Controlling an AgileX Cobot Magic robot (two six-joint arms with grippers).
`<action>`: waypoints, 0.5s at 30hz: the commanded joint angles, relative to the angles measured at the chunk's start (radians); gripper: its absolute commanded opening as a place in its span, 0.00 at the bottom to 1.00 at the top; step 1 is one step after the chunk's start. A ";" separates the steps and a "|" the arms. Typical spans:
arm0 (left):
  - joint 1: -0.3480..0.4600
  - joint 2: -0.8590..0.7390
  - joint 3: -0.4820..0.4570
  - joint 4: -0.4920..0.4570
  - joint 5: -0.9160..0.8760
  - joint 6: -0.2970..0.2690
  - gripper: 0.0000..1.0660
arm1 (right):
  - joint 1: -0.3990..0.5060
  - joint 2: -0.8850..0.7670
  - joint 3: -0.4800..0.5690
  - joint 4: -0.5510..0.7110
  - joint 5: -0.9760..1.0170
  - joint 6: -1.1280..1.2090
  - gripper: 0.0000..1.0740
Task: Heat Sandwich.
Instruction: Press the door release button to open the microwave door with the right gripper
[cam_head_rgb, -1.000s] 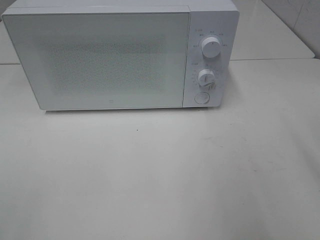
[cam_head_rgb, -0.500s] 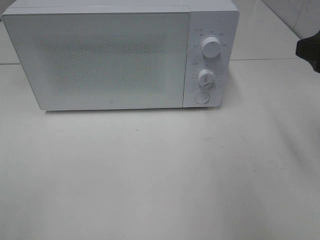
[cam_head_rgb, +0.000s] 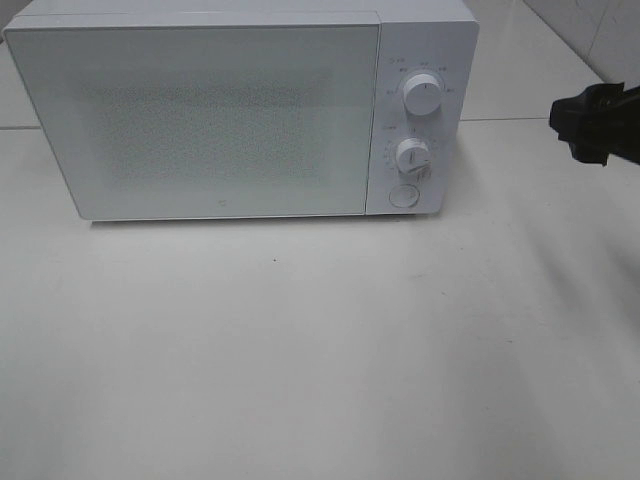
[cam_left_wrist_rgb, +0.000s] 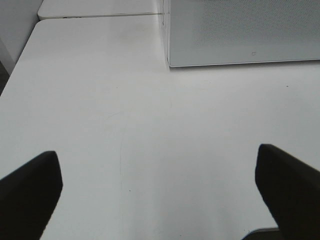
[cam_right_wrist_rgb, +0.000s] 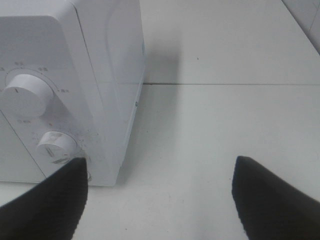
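Note:
No sandwich shows in any view. A white microwave (cam_head_rgb: 200, 120) stands at the back of the white table (cam_head_rgb: 320, 350) with its door shut. On its right panel are an upper knob (cam_head_rgb: 422, 95), a lower knob (cam_head_rgb: 411, 154) and a round button (cam_head_rgb: 403, 195). My right gripper (cam_head_rgb: 577, 130) reaches in from the right edge, level with the knobs and well to their right. Its wrist view shows it (cam_right_wrist_rgb: 160, 200) open and empty, facing the microwave's right corner (cam_right_wrist_rgb: 100, 60). My left gripper (cam_left_wrist_rgb: 159, 192) is open and empty over bare table, in front of the microwave's left corner (cam_left_wrist_rgb: 240, 30).
A seam (cam_head_rgb: 540, 118) separates this table from another white table behind it. At the far right stands a tiled wall (cam_head_rgb: 610, 35). In the left wrist view the table's left edge (cam_left_wrist_rgb: 20, 65) drops off to a dark floor.
My right gripper has come into the exterior high view from the right edge and moved left toward the microwave's control panel. Nothing else has moved.

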 joint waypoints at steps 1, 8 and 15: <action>0.002 -0.025 0.004 0.001 -0.014 -0.005 0.95 | -0.002 0.026 0.044 0.057 -0.107 -0.050 0.71; 0.002 -0.025 0.004 0.001 -0.014 -0.005 0.95 | 0.062 0.086 0.123 0.178 -0.283 -0.144 0.71; 0.002 -0.025 0.004 0.001 -0.014 -0.005 0.95 | 0.181 0.170 0.164 0.338 -0.451 -0.217 0.71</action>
